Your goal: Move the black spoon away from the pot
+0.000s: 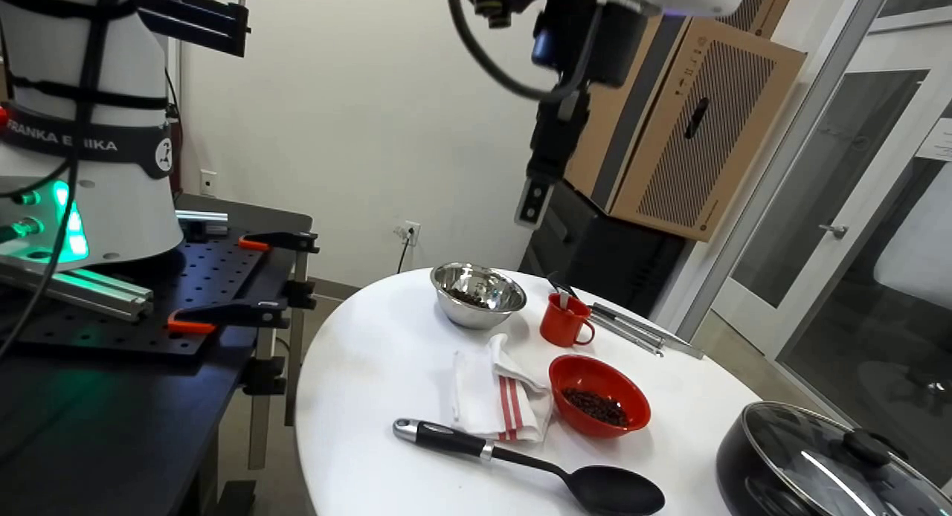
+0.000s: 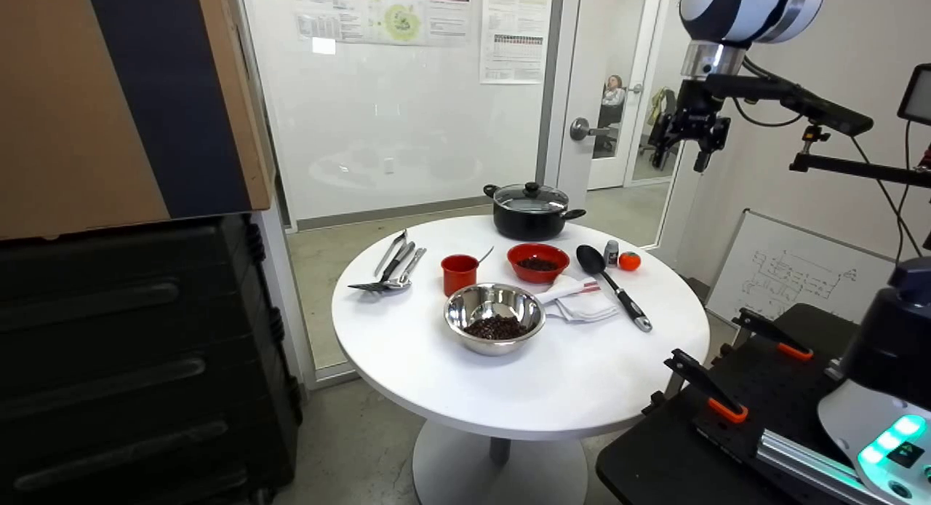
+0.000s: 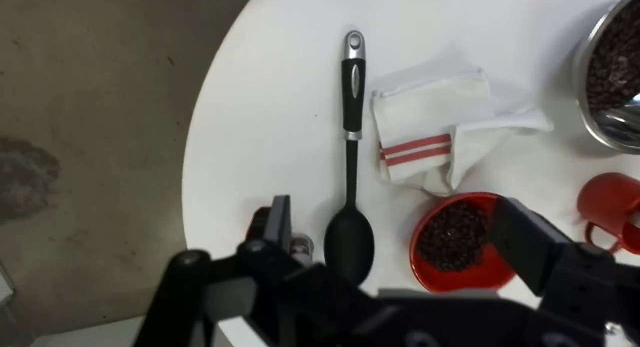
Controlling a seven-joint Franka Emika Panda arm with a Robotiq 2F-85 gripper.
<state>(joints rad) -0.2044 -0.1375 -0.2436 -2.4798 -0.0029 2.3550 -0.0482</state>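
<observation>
The black spoon (image 1: pixel 613 489) lies flat on the white table, beside the towel; it also shows in an exterior view (image 2: pixel 624 299) and in the wrist view (image 3: pixel 352 162). Its bowl end is toward the pot (image 2: pixel 531 217), with a gap between them. Its handle points toward the robot base. The pot (image 1: pixel 751 456), lid on, is out of the wrist view. My gripper (image 2: pixel 680 158) is open and empty, high above the table in both exterior views (image 1: pixel 532 204). In the wrist view, its spread fingers (image 3: pixel 400 229) frame the spoon's bowl and the red bowl, and the gripper body covers the spoon's tip.
A red bowl of beans (image 2: pixel 556 272) and a striped towel (image 2: pixel 585 307) lie beside the spoon. A grey shaker (image 2: pixel 612 253) and a red ball (image 2: pixel 630 261) stand near its bowl. A steel bowl (image 2: pixel 494 341), red mug (image 2: pixel 459 276) and utensils (image 2: pixel 396 265) are farther off.
</observation>
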